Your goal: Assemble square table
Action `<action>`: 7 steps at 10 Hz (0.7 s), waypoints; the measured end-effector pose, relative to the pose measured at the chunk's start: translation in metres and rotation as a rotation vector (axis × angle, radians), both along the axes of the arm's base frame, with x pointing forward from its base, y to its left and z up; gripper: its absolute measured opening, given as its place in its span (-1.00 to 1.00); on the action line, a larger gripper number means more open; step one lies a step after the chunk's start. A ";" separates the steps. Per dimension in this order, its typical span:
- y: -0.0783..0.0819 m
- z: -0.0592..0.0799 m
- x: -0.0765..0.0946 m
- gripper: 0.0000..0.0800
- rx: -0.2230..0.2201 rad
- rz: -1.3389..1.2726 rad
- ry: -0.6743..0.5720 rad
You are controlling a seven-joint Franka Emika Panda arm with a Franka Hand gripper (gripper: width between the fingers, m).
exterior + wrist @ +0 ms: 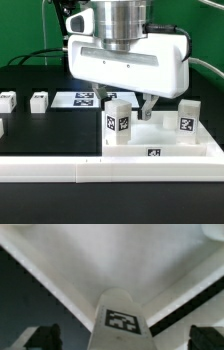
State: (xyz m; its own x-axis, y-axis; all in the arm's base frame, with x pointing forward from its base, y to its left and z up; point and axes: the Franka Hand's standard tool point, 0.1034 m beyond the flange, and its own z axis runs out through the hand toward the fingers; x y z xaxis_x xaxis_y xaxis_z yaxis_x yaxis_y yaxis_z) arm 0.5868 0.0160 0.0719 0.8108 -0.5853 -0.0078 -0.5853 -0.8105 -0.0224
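The pincer [125,338] stood wide, its fingers [45,336] clear on either side of an upright leg [120,317] at a corner of the square top [165,146], which lay on the black counter [40,135]. Seating that leg was still under way. The next move called for turning the open pincer back, then gripping the same leg again. One top and four legs: two upright on it, two loose legs [38,101] toward the exterior view's left.

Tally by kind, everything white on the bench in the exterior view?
Table top: 1
Legs upright on it: 2
Loose legs: 2
Marker board: 1
Border rail: 1
Total: 7
Not counted: a white scrap cut off at the exterior view's left edge, too little showing to identify.
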 end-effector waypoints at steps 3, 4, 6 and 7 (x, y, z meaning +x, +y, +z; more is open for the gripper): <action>-0.002 0.000 0.000 0.62 -0.002 0.213 -0.005; -0.002 0.000 0.000 0.62 -0.002 0.283 -0.007; -0.001 0.002 0.001 0.62 -0.020 0.495 -0.012; 0.000 0.002 0.003 0.62 -0.025 0.599 -0.018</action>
